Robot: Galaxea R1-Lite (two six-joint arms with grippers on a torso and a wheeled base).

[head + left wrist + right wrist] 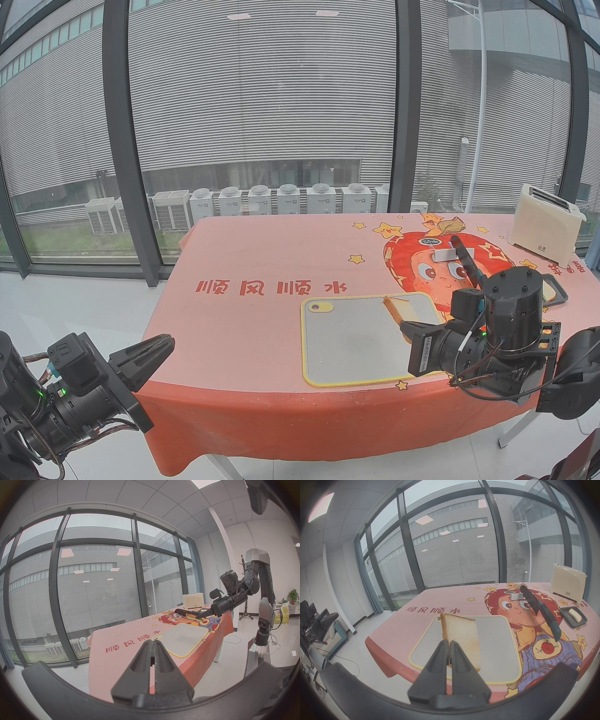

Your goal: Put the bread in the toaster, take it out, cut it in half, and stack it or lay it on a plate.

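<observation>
A: Where is the bread (462, 634)?
B: The right gripper (449, 645) pinches one edge of it, over the cutting board (350, 350), near the 2 o'clock corner.
A: And the left gripper (152, 645)?
B: Pressed together, holding nothing, off the table (250, 250) edge at 8 o'clock.
A: The knife (540, 611)?
B: The right wrist view shows it whole; in the head view the arm covers part. The toaster (545, 226) stands at the far right edge.

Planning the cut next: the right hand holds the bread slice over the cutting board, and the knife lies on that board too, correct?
Not quite. The knife is not on the cutting board; it lies on the tablecloth beside it, near a small white rest, as the right wrist view shows. The right hand does hold the bread slice over the board.
</observation>
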